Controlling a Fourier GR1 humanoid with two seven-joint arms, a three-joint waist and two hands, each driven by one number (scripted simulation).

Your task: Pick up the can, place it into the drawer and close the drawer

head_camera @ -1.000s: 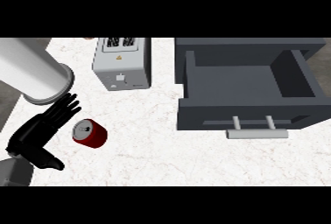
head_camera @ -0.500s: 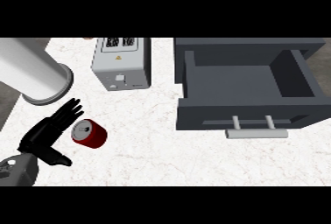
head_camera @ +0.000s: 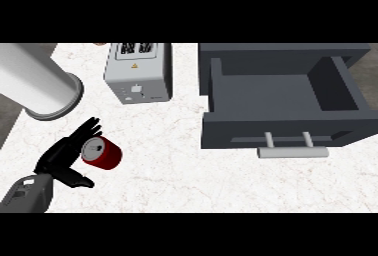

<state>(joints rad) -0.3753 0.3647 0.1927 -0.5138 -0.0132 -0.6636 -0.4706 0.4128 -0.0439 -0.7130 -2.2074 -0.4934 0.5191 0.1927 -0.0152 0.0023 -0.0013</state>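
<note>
We see the left robot hand (head_camera: 65,152) with fingers straight beside the can (head_camera: 102,153), seemingly touching; it's light, rigid, may roll, grab round its sides

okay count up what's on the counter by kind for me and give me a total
Can: 1
Toaster: 1
Drawer: 1, open
White cylinder: 1
Total: 4 things, plus the left hand open beside the can.
</note>
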